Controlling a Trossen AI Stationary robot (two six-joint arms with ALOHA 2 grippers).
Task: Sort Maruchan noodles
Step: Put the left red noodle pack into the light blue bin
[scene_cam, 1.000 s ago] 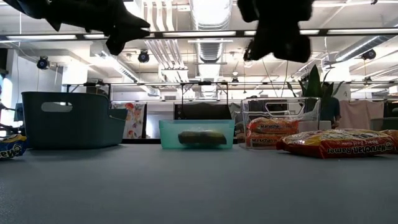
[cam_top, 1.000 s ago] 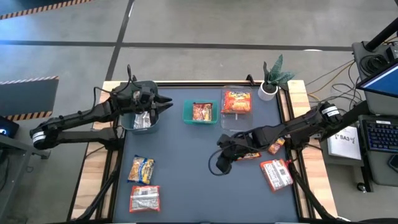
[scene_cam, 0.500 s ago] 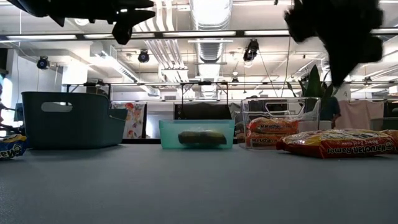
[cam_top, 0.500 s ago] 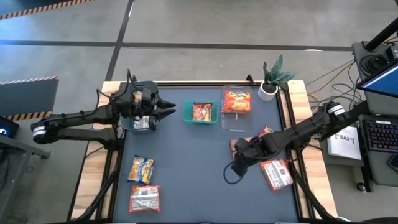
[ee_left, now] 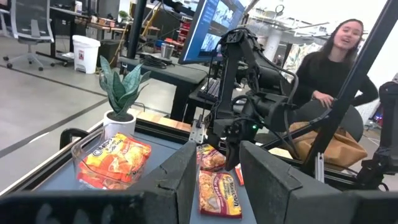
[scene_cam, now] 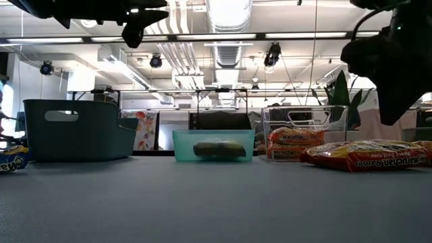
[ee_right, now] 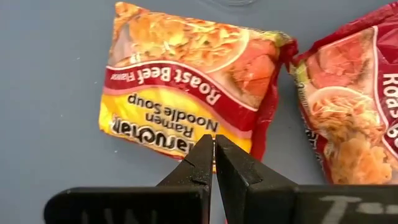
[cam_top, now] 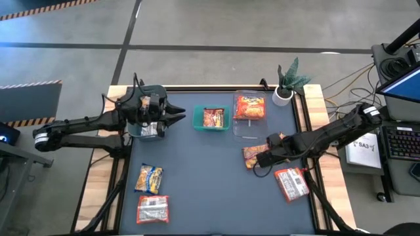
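My right gripper (cam_top: 260, 161) is shut and hangs in the air just above an orange-red Roast Beef noodle packet (ee_right: 186, 93) that lies flat on the table's right half (cam_top: 253, 153). A second such packet (ee_right: 348, 124) lies beside it. A red-and-white packet (cam_top: 291, 183) lies nearer the front right. A yellow-and-blue packet (cam_top: 149, 178) and a red-and-grey packet (cam_top: 152, 208) lie at the front left. My left gripper (cam_top: 176, 116) is open and empty, high between the dark bin (cam_top: 134, 130) and the teal bin (cam_top: 197, 118).
The teal bin holds one packet (cam_top: 212, 118). A clear bin (cam_top: 240, 133) at the back holds an orange packet (cam_top: 249, 107), and the dark bin holds a grey one (cam_top: 150, 128). A potted plant (cam_top: 287, 82) stands at the back right corner. A person (ee_left: 329, 74) sits beyond the table.
My right gripper has gone toward the table's right edge and come down somewhat, from the table's middle to above the orange-red packet.
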